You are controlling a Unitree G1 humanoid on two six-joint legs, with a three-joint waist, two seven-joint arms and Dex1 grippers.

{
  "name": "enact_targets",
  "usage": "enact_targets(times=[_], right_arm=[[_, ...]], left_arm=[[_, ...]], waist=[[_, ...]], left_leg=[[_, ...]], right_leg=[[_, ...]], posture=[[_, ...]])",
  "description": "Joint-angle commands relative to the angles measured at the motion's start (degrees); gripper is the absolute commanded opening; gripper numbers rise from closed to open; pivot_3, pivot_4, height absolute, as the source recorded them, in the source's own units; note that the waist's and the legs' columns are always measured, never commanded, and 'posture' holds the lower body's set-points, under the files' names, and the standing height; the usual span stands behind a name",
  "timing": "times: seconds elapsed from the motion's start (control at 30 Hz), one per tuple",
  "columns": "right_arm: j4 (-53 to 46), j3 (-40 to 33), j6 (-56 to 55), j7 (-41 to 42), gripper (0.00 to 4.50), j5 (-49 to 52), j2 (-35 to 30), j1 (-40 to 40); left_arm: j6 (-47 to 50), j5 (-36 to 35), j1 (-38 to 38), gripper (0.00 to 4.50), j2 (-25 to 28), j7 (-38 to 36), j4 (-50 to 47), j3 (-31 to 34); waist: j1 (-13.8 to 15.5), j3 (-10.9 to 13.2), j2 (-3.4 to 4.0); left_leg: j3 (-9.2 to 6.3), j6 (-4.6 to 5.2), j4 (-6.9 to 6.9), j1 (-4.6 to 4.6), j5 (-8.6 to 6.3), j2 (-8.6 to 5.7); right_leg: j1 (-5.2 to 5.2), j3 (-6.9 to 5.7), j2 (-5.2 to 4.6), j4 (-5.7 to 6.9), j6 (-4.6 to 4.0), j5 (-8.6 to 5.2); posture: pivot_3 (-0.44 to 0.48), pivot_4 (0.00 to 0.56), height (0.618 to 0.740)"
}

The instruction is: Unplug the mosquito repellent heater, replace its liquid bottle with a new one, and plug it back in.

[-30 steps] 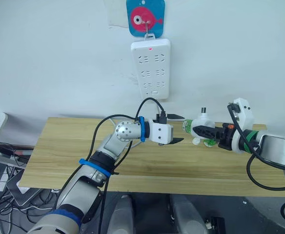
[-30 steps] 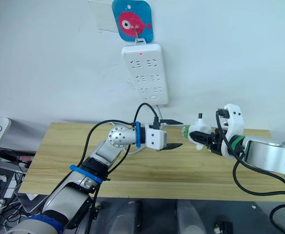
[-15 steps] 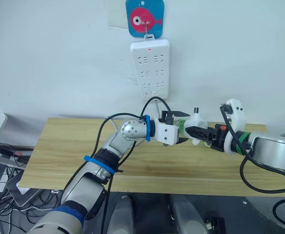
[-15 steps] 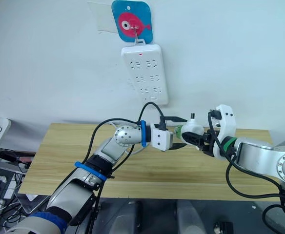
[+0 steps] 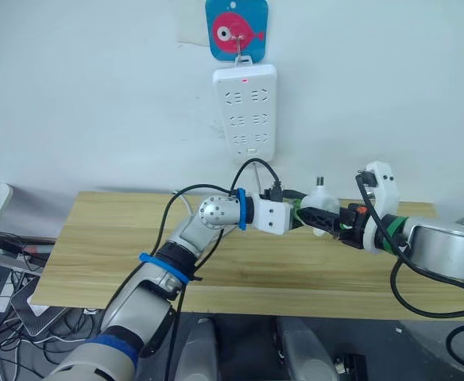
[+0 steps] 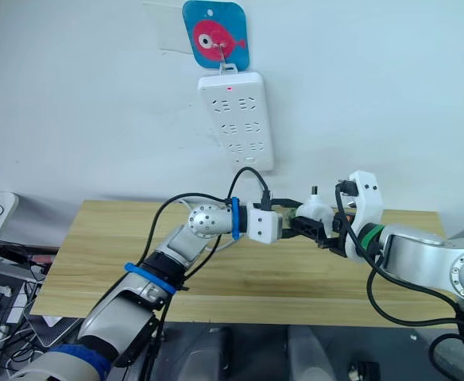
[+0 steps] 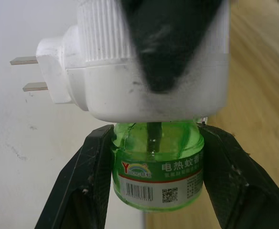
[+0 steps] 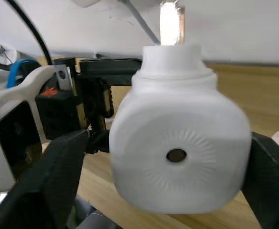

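Nearest, above the wooden worktop, the two arms meet in mid-air: the left gripper has its jaws closed on the green liquid bottle, one black finger on each side of its label, while the right gripper is opening its jaws around the white body of the mosquito repellent heater, which is well clear of the worktop with its two prongs free. The bottle's neck is seated in the heater's underside, so this looks like a regrasp of the heater with the new bottle already in. The risk lies in that loosened hold: the smooth rounded heater could turn or slip in the right jaws. The bottle is glossy too, and once it comes free it could tilt and spill liquid. Farther back, the power strip hangs on the wall under a fish hook plate, sockets empty.
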Motion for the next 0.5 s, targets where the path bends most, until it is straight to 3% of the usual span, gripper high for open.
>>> enact_targets(times=[0.03, 0.23, 0.5], right_arm=[[-8.3, -6.6, -2.6, 2.5, 4.46, -4.7, -0.7, 5.6], [-17.8, -9.4, -11.9, 6.1, 4.46, -23.9, 9.3, 13.4], [-18.6, -2.7, -15.1, 7.5, 4.46, -43.1, 19.1, 12.7]], left_arm=[[3.1, -6.1, 1.0, 2.27, -1.7, -0.9, -2.9, 3.0], [11.0, -14.4, 4.4, 2.27, -5.3, -2.9, -6.7, 5.8], [22.0, -22.2, 7.4, 2.27, -8.7, -3.6, -11.9, 8.3]], waist=[[0.0, -0.1, -0.05], [-0.5, -0.9, 0.05], [-1.1, -2.2, 0.24]], left_leg=[[0.00, 0.00, 0.00, 0.00, 0.00, -0.01], [0.03, -0.02, -0.02, 0.10, 0.01, 0.02], [0.05, -0.10, -0.06, 0.12, 0.05, 0.04]], right_leg=[[0.00, 0.00, 0.01, -0.01, 0.00, 0.00], [0.00, 0.06, 0.09, 0.08, 0.00, 0.00], [0.00, 0.08, 0.16, 0.03, 0.00, -0.01]], posture=[[-0.117, 0.199, 0.740], [-0.142, 0.192, 0.740], [-0.173, 0.173, 0.740]])
